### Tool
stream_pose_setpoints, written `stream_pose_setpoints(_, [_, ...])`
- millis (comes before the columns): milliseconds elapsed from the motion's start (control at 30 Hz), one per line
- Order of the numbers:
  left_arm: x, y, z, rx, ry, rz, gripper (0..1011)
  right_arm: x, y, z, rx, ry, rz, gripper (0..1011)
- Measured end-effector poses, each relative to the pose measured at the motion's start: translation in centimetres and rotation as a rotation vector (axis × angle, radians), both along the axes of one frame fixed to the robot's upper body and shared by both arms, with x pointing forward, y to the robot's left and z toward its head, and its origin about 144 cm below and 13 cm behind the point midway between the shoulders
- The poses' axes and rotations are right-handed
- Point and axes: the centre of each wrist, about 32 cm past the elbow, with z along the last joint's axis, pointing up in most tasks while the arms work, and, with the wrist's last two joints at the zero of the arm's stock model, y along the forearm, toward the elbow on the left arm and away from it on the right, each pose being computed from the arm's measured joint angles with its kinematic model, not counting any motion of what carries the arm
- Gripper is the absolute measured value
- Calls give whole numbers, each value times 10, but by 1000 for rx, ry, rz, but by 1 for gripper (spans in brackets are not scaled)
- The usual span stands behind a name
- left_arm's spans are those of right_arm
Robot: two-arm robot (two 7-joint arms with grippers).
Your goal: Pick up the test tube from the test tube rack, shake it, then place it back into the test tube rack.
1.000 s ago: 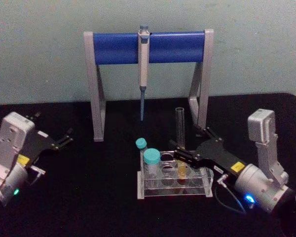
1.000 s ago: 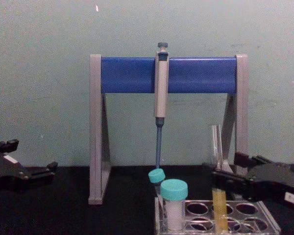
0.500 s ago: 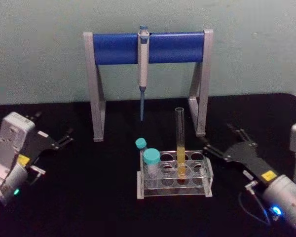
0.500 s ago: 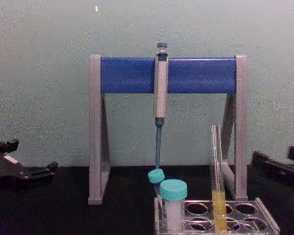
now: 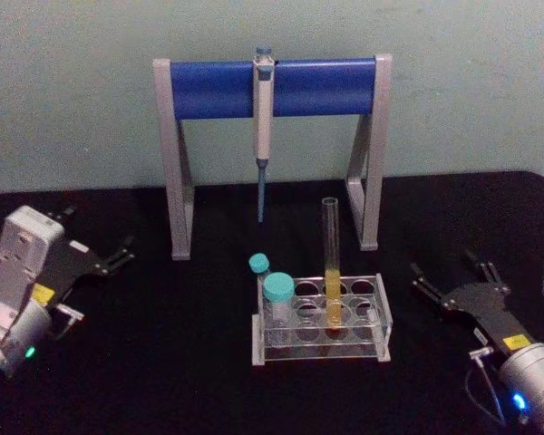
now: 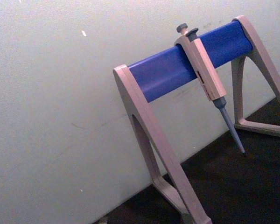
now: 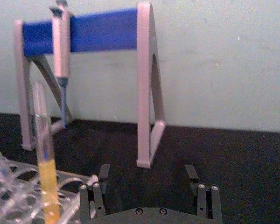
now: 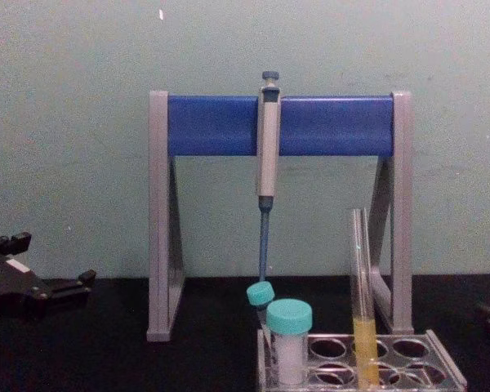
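Your test tube [image 5: 331, 263] stands in the test tube rack [image 5: 321, 319], in a hole toward the rack's right end, leaning a little, with the yellow-orange liquid filling its lower part and the clear upper length rising well above the top plate. Nothing touches it.

The right gripper [image 5: 453, 279] is moving above the worktop [image 5: 190, 362] to the right of the rack, well apart from it, jaws spread wide and holding nothing. The left gripper [image 5: 100, 260] is parked far to the rack's left, jaws also apart and empty.

Judging from this layout, the tube is home and the step in hand is either a fresh pick or a clean retreat. If you go in for a pick, bring the right gripper toward the rack level with the bare glass above the top plate, not down at the liquid, so the rack wall does not block the fingers. Centre the tube between the fingers before closing; the glass is thin and slippery, so close gently. Lift straight along the tube's own lean until the round bottom clears the hole. Mind the teal-capped tube [image 5: 278, 299] at the rack's left end and the pipette [image 5: 263, 127] hanging on the stand [image 5: 177, 172] behind the rack.
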Motion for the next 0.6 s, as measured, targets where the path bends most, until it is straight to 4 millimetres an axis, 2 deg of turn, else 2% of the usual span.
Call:
stream_pose_setpoints(333, [0,0,0,0,0,0,1009,5,1,-17,-35,68,-24,1000])
stream_pose_setpoints(600, [0,0,0,0,0,0,1010,7,2,-22,-43,87,-13,1000])
